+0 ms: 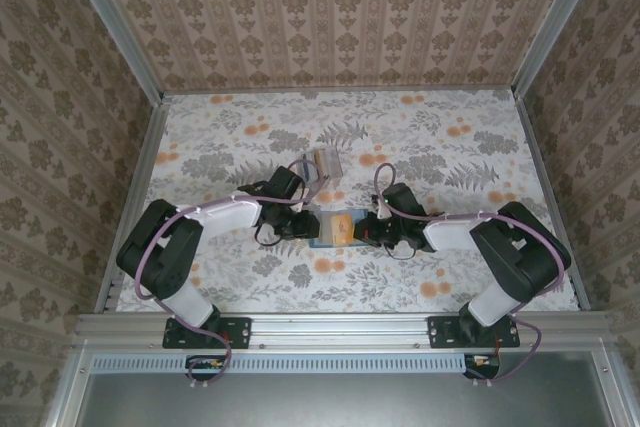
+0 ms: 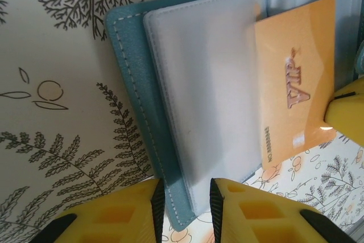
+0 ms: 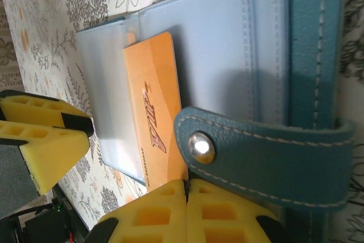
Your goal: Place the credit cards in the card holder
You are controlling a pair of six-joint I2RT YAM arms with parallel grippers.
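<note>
The teal card holder (image 1: 322,241) lies open on the table between both arms. Its teal cover (image 2: 128,83) carries a clear sleeve (image 2: 205,83). An orange VIP credit card (image 2: 296,83) lies on top of the open holder. My left gripper (image 2: 185,189) is open, and its fingers straddle the card holder's near corner without clamping it. My right gripper (image 3: 186,185) is shut on the near end of the credit card (image 3: 151,95). The snap strap (image 3: 196,145) of the card holder (image 3: 307,55) lies over the card beside my right fingers. From above, the credit card (image 1: 342,225) sits between the left gripper (image 1: 300,225) and the right gripper (image 1: 372,230).
A small clear plastic box (image 1: 322,162) stands just beyond the card holder. Flowered table cloth (image 1: 450,167) spreads to both sides, with patterned walls round the back and sides. A metal rail (image 1: 340,327) runs along the near edge.
</note>
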